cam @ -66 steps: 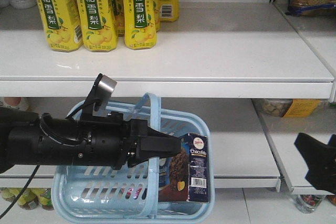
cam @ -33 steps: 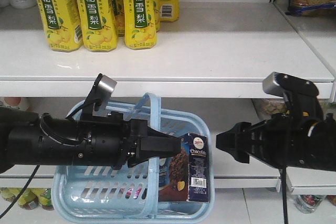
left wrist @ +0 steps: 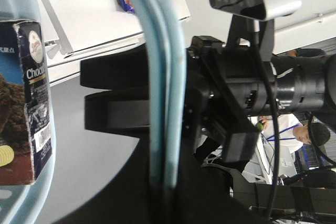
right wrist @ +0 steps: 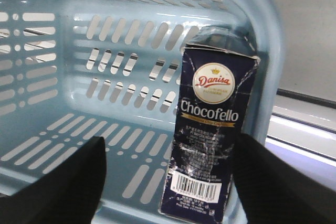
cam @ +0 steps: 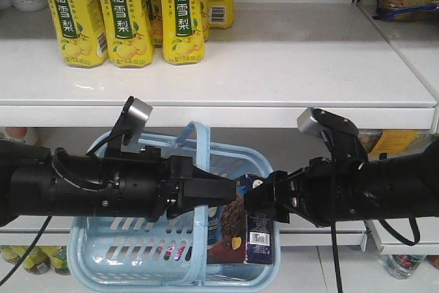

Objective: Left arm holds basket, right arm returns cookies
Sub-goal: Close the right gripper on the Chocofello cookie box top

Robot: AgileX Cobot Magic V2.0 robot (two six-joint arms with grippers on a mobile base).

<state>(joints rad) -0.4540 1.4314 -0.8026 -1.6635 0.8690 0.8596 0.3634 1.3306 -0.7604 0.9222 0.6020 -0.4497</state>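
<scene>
Light blue slotted basket point(cam: 116, 265), its looped handle point(cam: 197, 128) pinched in the closed left gripper point(cam: 223, 193), dark navy cookies carton point(right wrist: 210, 145) upright inside against the end wall, right gripper point(right wrist: 168, 182) spread wide, fingers flanking the carton, gripping nothing.

The right end effector point(cam: 250, 203) hides the top corner of the cookies point(cam: 261, 235), and the left arm point(cam: 68, 190) covers part of the basket point(cam: 123, 253).
</scene>
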